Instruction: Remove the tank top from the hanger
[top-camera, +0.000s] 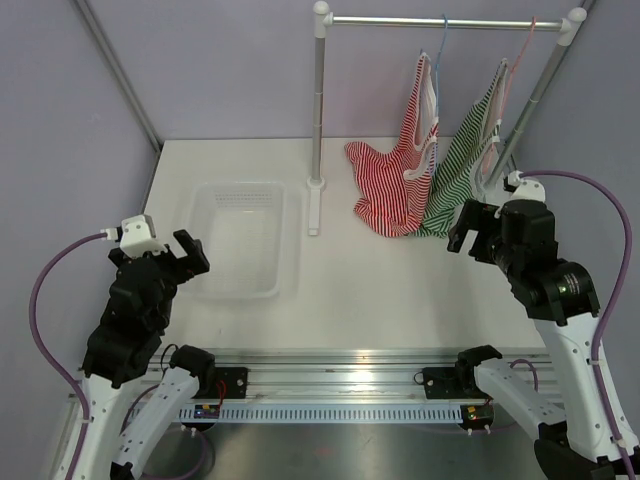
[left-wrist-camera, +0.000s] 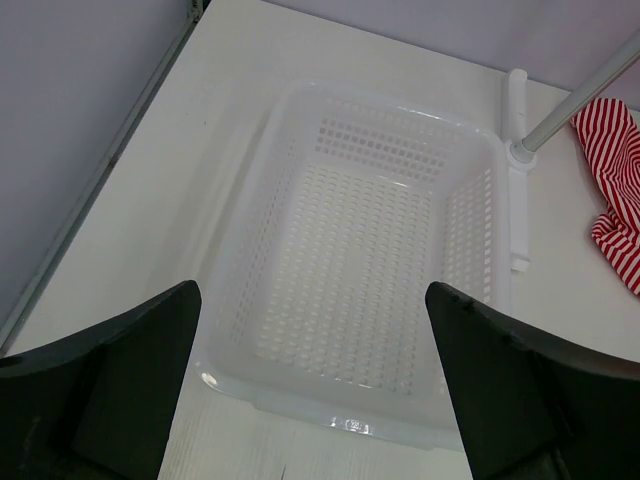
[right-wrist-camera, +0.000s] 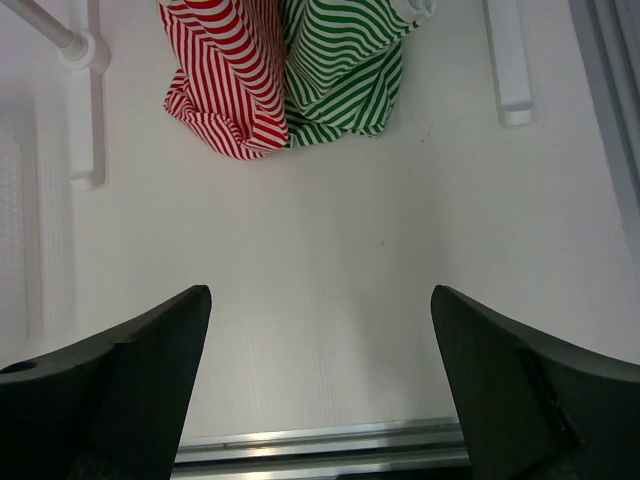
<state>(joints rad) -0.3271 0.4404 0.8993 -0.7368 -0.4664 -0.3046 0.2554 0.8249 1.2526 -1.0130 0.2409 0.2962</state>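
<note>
A red-and-white striped tank top (top-camera: 392, 178) hangs from a blue hanger (top-camera: 441, 50) on the rail (top-camera: 445, 22), its lower part bunched on the table. A green-and-white striped tank top (top-camera: 462, 170) hangs beside it on a pink hanger (top-camera: 518, 55). Both show at the top of the right wrist view, the red top (right-wrist-camera: 222, 75) left of the green top (right-wrist-camera: 340, 65). My right gripper (top-camera: 466, 226) is open and empty, just right of the green top's hem. My left gripper (top-camera: 190, 252) is open and empty over the near left edge of the basket (top-camera: 240, 240).
The white perforated basket (left-wrist-camera: 370, 250) sits at the table's left centre, empty. The rack's left post (top-camera: 318, 110) stands on a white foot (top-camera: 314, 205) right of the basket; its right post (top-camera: 530, 100) slants down behind my right arm. A metal rail (top-camera: 340, 385) runs along the near edge.
</note>
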